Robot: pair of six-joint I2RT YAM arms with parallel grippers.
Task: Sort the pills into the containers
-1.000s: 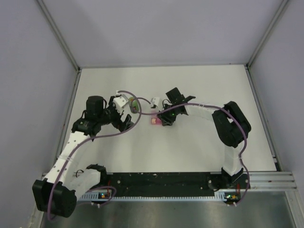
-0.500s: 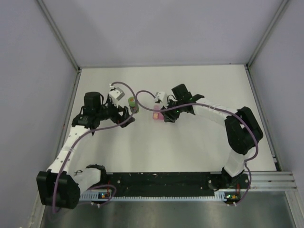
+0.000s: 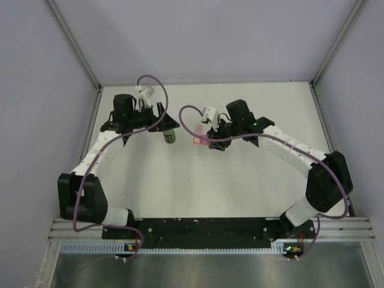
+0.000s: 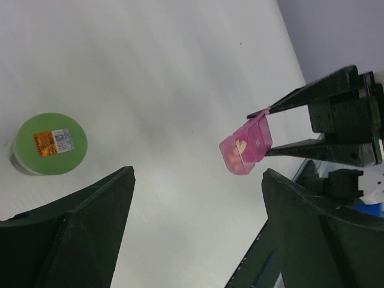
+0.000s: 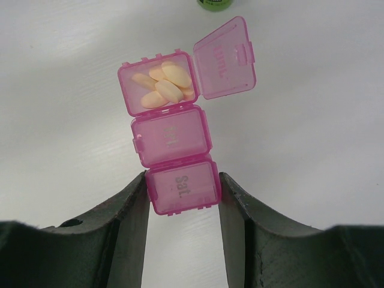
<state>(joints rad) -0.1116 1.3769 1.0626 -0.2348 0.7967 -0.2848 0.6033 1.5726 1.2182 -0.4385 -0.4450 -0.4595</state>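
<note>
Pink translucent plastic, the pill box looks light, thin-walled and slippery, so the right gripper, pinching its closed "Sat" end near the green bottle, wants a gentle, level hold lest the pills spill; the left gripper gapes empty.

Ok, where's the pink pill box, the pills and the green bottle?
pink pill box [image 5: 171, 137]: right wrist view, middle compartment's shut lid.
pills [image 5: 165, 89]: right wrist view, pile in the open compartment.
green bottle [image 4: 50, 144]: left wrist view, round green end with sticker.

White table enclosed by pale lilac walls; aluminium struts at corners.
</note>
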